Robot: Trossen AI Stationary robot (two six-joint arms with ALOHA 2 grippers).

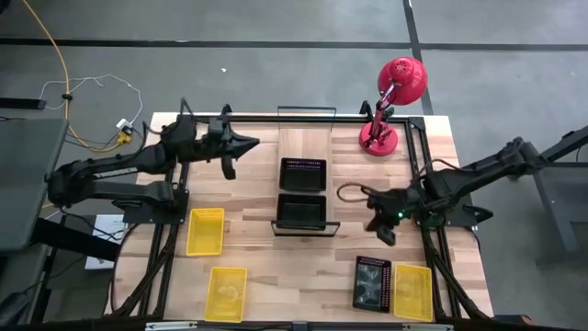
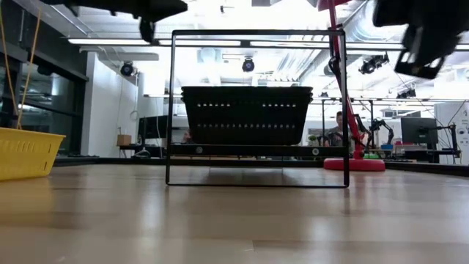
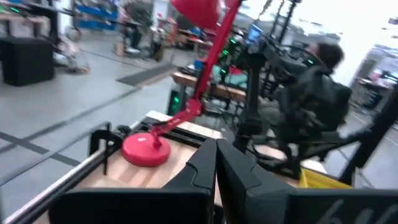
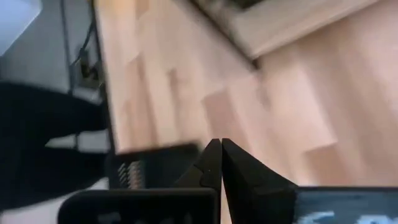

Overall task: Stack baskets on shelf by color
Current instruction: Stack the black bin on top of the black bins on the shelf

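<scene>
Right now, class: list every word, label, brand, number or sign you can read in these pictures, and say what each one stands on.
None can be read.
No print shows on the yellow baskets, the black baskets, the shelf or the red lamp.
Any signs in the room behind are too blurred to read.

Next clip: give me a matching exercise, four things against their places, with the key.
Things:
1. red desk lamp
2. two black baskets
3. third black basket
4. left end effector

Places:
A. on the shelf
B. far right corner of the table
C. above the table, left of the shelf
D. near right, beside a yellow basket

Pairs: 1-B, 2-A, 3-D, 4-C
</scene>
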